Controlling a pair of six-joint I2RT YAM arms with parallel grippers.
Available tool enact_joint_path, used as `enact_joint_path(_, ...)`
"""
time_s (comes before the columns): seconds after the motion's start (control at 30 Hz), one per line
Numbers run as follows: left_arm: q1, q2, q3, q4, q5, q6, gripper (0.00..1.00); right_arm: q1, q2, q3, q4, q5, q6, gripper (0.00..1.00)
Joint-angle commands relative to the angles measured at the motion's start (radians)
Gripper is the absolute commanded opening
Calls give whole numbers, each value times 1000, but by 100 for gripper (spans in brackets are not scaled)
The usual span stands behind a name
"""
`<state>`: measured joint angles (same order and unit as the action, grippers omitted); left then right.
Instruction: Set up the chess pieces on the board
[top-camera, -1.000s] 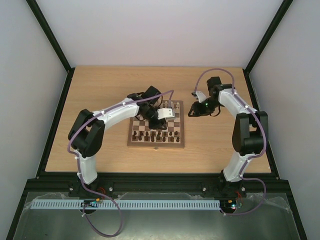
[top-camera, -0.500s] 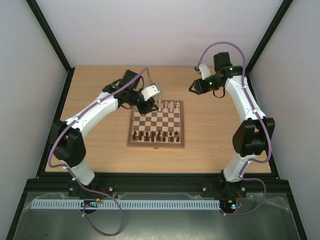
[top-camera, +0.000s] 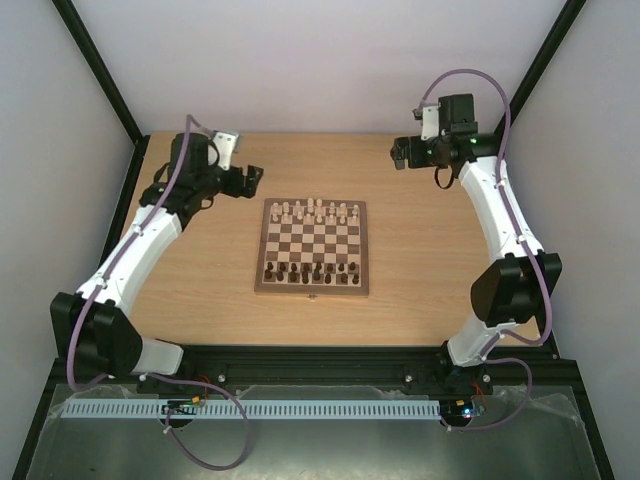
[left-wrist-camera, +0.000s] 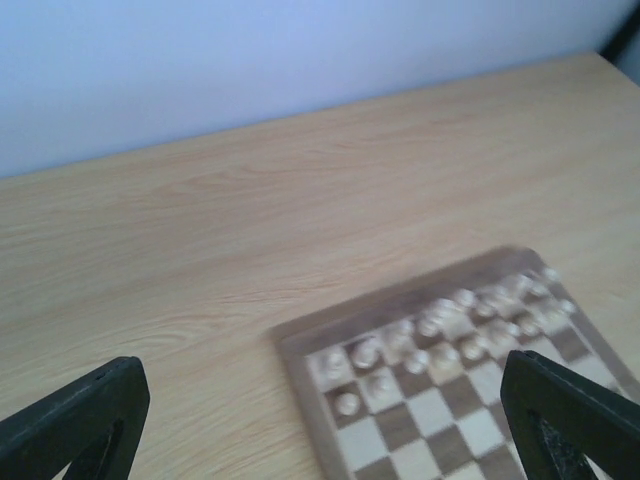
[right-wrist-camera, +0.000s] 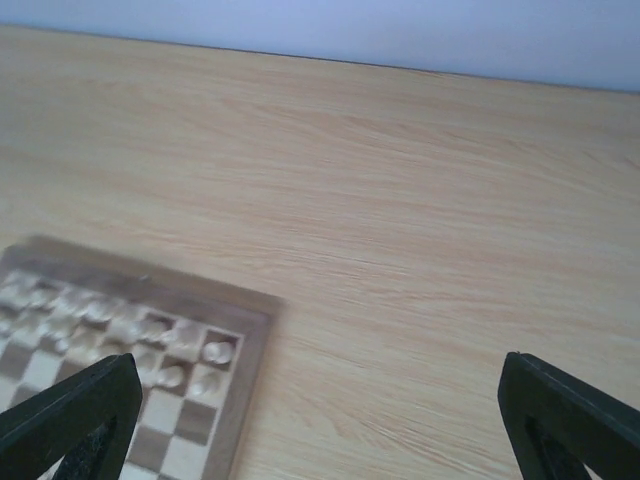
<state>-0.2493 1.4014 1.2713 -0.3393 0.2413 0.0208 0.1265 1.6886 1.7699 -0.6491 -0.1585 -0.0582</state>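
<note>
Now flat on table (top-camera: 200, 290), board (top-camera: 312, 243) between both grippers, well apart from each; pale chess pieces (top-camera: 315, 211) on rows nearest them, dark opposite. Left gripper (top-camera: 250, 178) spread wide, empty; right gripper (top-camera: 398, 152) likewise.

One board (top-camera: 312, 245), two arms (top-camera: 135, 245) (top-camera: 497, 212), chess pieces (top-camera: 311, 209) too small to count.

You have 1 light wooden table (top-camera: 430, 270). Directly on it lies the board (top-camera: 312, 243), about in the middle, its sides parallel with the table's edges.
</note>
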Motion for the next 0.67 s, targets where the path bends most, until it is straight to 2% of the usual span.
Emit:
enact_joint_path(0.0,58,-22,-73,121,-128,-131,99,0,-29,-73,76,226,169,99)
enact_joint_path(0.13,67,-55,-153,175,-125,-100,99,1,-77,-98,93,221,170,99)
enact_joint_path(0.27,72,-77,-168,160,-128,-45,99,1,-122,-88,101,218,156,99)
enact_joint_path(0.47,82,-105,-169,179,-231,-5,99,2,-319,-411,414,135,148,99)
enact_joint_path(0.63,93,-115,-181,175,-243,0,99,1,-306,-485,412,160,219,99)
